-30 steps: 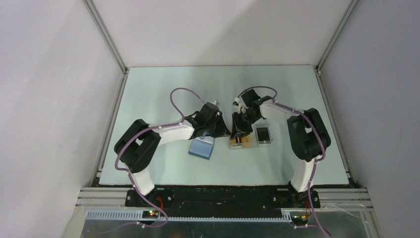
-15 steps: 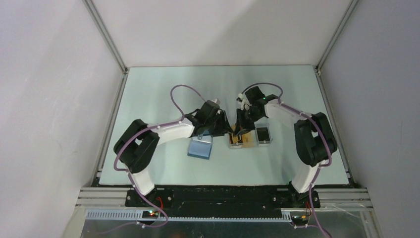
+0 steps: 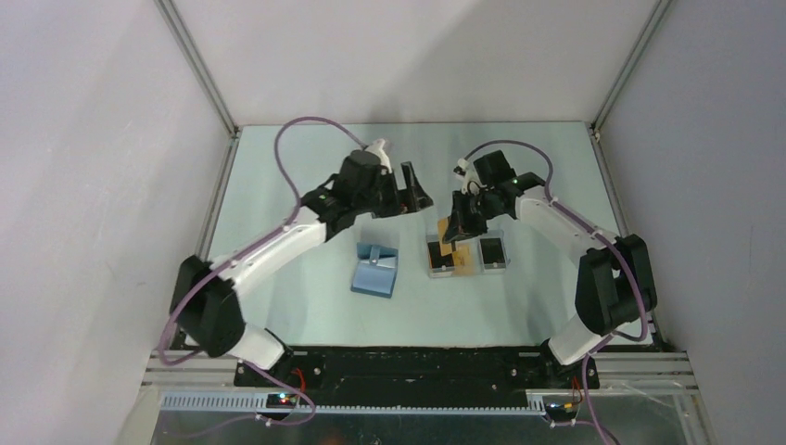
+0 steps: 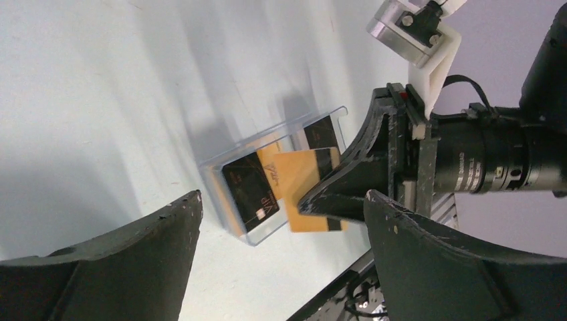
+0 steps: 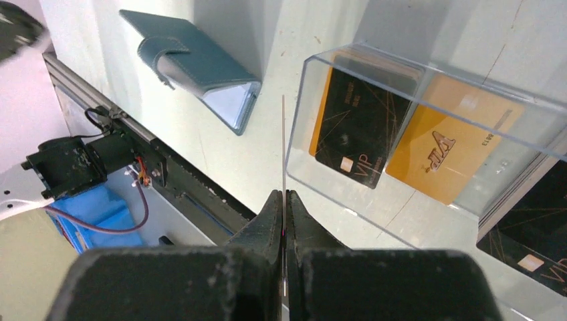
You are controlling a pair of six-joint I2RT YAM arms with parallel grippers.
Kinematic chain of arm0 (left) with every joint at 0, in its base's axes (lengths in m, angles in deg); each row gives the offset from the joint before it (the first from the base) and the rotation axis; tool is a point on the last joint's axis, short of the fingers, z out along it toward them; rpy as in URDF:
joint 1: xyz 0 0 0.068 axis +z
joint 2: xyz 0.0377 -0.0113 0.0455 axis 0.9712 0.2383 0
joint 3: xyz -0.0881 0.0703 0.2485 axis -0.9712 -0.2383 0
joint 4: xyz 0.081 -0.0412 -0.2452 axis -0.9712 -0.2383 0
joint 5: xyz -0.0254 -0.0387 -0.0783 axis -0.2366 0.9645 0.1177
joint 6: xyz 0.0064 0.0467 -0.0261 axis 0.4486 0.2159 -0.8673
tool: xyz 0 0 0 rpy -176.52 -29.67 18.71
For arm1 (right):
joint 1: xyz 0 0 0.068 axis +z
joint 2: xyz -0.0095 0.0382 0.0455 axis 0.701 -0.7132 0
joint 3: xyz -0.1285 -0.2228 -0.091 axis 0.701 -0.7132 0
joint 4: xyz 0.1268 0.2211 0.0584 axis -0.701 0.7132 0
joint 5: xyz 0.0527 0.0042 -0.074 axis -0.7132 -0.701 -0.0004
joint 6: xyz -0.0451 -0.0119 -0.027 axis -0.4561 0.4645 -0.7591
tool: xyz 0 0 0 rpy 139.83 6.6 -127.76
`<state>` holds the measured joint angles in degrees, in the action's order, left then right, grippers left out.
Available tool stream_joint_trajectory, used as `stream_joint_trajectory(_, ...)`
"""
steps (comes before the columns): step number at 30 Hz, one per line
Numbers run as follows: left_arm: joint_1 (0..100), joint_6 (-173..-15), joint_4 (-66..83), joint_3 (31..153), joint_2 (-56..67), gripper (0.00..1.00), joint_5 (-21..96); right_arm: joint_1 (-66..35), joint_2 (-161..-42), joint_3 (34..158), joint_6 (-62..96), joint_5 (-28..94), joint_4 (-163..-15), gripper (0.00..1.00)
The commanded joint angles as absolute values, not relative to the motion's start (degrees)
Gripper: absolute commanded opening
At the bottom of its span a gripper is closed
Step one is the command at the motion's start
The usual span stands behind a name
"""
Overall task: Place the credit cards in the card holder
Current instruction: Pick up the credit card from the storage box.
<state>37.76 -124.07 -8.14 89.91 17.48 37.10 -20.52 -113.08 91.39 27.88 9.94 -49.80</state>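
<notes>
The blue card holder (image 3: 375,271) lies on the table left of the tray, slightly ajar (image 5: 194,67). My right gripper (image 3: 452,239) is shut on a yellow credit card (image 3: 447,248), held above the tray's left end. That card shows edge-on (image 5: 283,147) between the closed jaws (image 5: 284,197), and flat (image 4: 301,177) in the left wrist view. A black card (image 5: 354,127) and a yellow card (image 5: 448,154) lie in the tray. My left gripper (image 3: 414,190) hangs wide open and empty, raised behind the holder (image 4: 282,200).
The clear plastic tray (image 3: 468,275) sits mid-table with its wall (image 5: 304,120) close to the held card. Another black card (image 3: 492,250) lies in its right compartment. The black rail (image 5: 167,174) runs along the table's near edge.
My left gripper opened, let go of the yellow card and rose back toward the far side. My right gripper shut on a yellow card and lifted it from the tray.
</notes>
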Motion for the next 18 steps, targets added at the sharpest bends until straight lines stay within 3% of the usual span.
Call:
stream_joint_trajectory(1, 40.5, -118.0, -14.9, 86.7, 6.5, 0.94, 35.0, -18.5, -107.7, 93.2, 26.2, 9.6, -48.7, 0.0)
stream_joint_trajectory(7, 42.6, -117.7, -20.2, 73.3, -7.3, 0.89, 34.6, -12.5, -107.4, 93.3, 26.1, 8.1, -49.7, 0.0)
stream_joint_trajectory(9, 42.7, -118.9, -20.8, 68.9, -11.4, 0.83, 35.1, -9.8, -108.2, 93.4, 25.9, 7.7, -50.3, 0.0)
stream_joint_trajectory(12, 43.0, -120.2, -21.4, 64.0, -15.5, 0.64, 36.5, -5.6, -109.4, 93.3, 25.3, 6.9, -50.8, 0.0)
stream_joint_trajectory(18, 43.2, -121.1, -21.6, 58.1, -17.0, 0.43, 38.6, -0.8, -113.8, 93.9, 22.6, 3.9, -49.4, 0.0)
